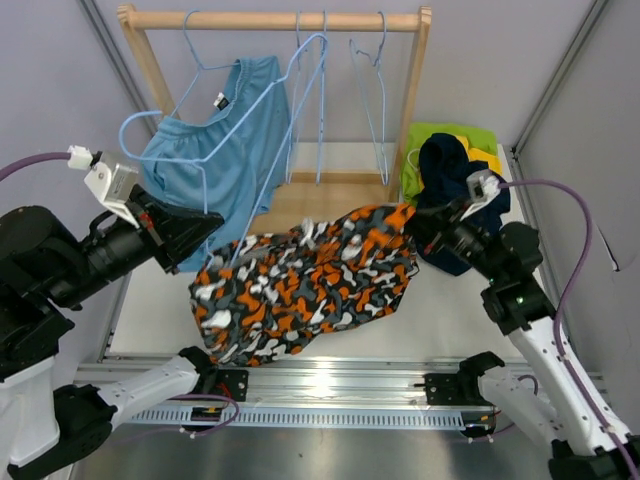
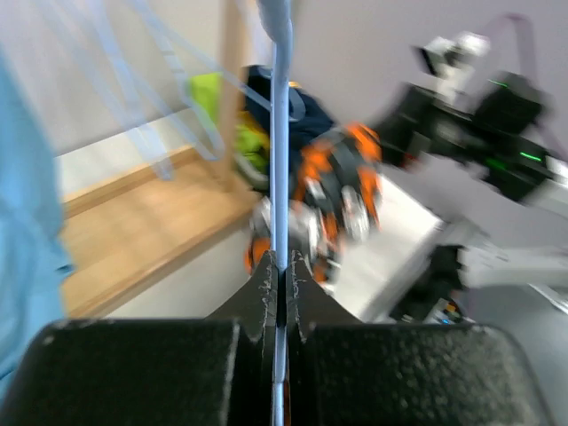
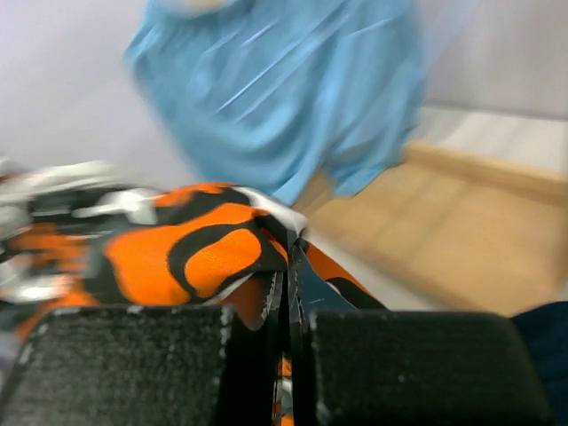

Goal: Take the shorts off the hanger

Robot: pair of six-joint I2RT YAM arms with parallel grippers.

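The orange-black-white camouflage shorts (image 1: 300, 285) are held up in the air over the middle of the white table (image 1: 150, 310), in front of the wooden rack (image 1: 280, 18). Their upper right corner is lifted and pinched by the right gripper (image 1: 420, 225); in the right wrist view its fingers (image 3: 133, 355) are pressed together on a fold of the printed fabric. At the upper left edge of the same shorts, the left gripper (image 1: 212, 225) has its fingers closed on the thin wire of a light blue hanger (image 2: 281, 133), which slants up toward the rack's rod. Whether this hanger passes through the camouflage shorts cannot be told. The light blue shorts (image 1: 225, 140) hang at the left side of the rack, just behind the left gripper. The navy shorts (image 1: 447, 165), yellow shorts (image 1: 487, 158) and lime green shorts (image 1: 440, 132) lie piled at the right of the rack, behind the right gripper. Empty wire hangers (image 1: 372, 90) hang from the rod.
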